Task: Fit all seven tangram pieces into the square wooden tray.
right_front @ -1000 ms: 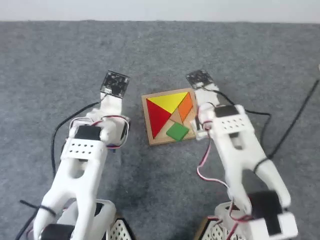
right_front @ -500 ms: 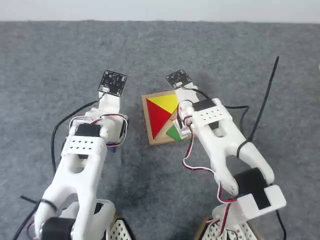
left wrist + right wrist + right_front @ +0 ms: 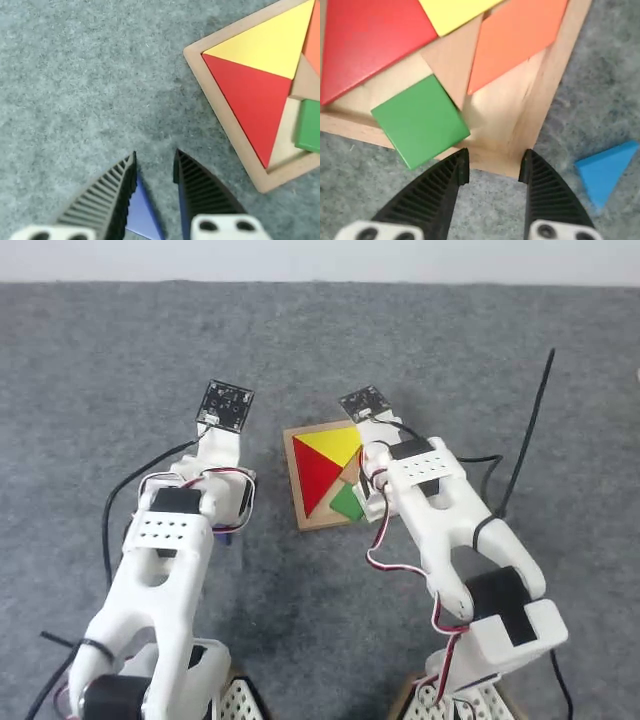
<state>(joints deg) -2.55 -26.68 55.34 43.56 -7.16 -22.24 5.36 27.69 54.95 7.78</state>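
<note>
While both arms sit low on the grey counter (image 3: 100, 360), I judge the loose pieces as thin, stiff, light wooden tiles with painted faces that could slip. I would take them by two opposite edges, not by the flat faces.

My left pincer (image 3: 155, 157) is partly open, its fingers straddling a dark blue triangle (image 3: 142, 215) that lies flat on the counter between them. I cannot tell whether either finger touches it. A pinch across its short sides looks workable, though the sloping edges may squirt it sideways if I close off-centre.

The tray (image 3: 233, 125) lies ahead of that pincer and off to one side. It holds a big red triangle (image 3: 250, 100) and a big yellow triangle (image 3: 270, 45), edge to edge and seated flat.

My right pincer (image 3: 493, 160) is open to a middling gap right at the tray's near corner. Just ahead of one finger, a green square (image 3: 420, 120) sits skewed, and one corner seems to ride on the rim. A nudge should move it easily. An orange slanted piece (image 3: 517, 35) lies farther ahead. A light blue triangle (image 3: 605, 167) rests on the counter just outside the tray, beside the other finger.
</note>
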